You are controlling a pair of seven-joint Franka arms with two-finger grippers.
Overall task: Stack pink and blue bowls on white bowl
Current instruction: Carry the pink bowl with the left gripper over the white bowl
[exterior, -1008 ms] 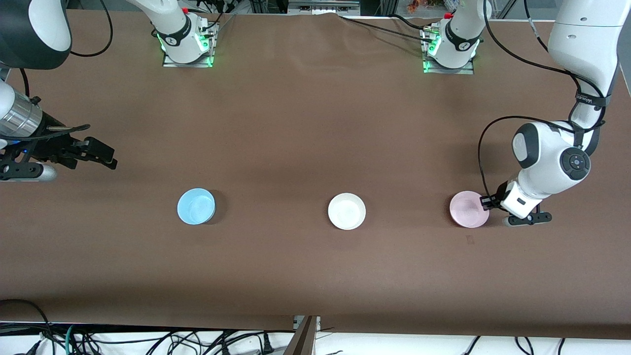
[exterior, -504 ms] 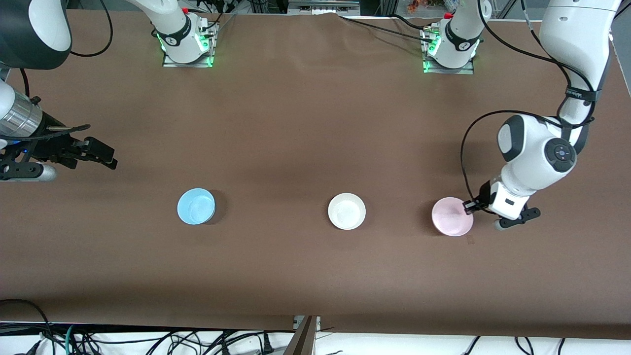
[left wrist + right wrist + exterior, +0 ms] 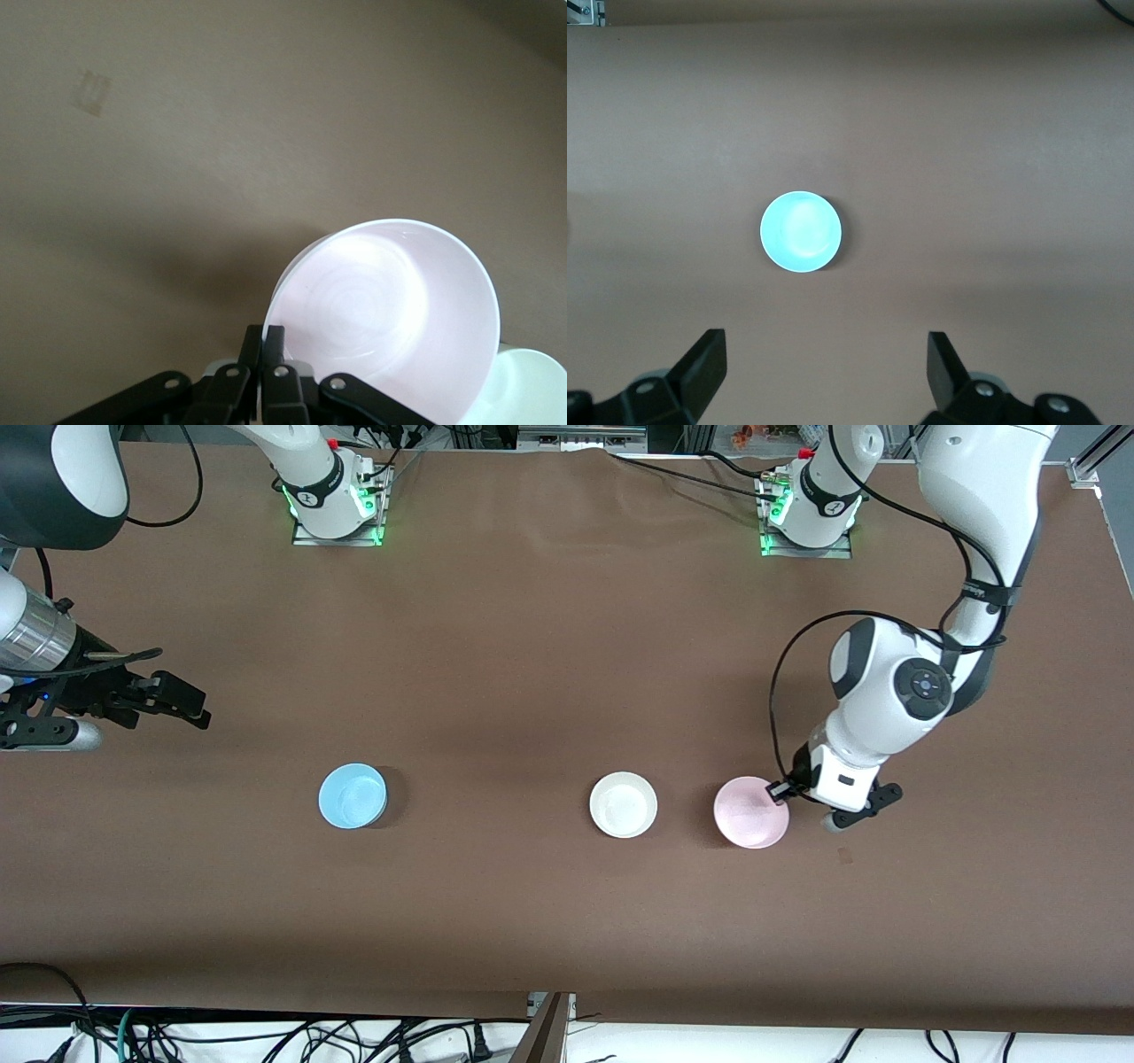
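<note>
The pink bowl [image 3: 751, 812] hangs just above the table, slightly tilted, beside the white bowl [image 3: 624, 804] toward the left arm's end. My left gripper [image 3: 781, 791] is shut on its rim. In the left wrist view the fingers [image 3: 270, 341] pinch the pink bowl's [image 3: 390, 319] edge, and the white bowl's rim [image 3: 532, 390] shows past it. The blue bowl [image 3: 353, 795] sits on the table toward the right arm's end. My right gripper [image 3: 182, 704] waits open and empty in the air near that end. From the right wrist view, the blue bowl [image 3: 801, 232] lies ahead of the right gripper [image 3: 826, 345].
The brown table [image 3: 532, 646] carries both arm bases [image 3: 337, 509] [image 3: 808, 518] along its edge farthest from the front camera. A small dark mark [image 3: 843, 856] lies on the cloth near the pink bowl. Cables [image 3: 266, 1036] hang below the near edge.
My left arm has carried the pink bowl along the table toward the white bowl, from near the left arm's end to just beside it. The right arm has not moved.
</note>
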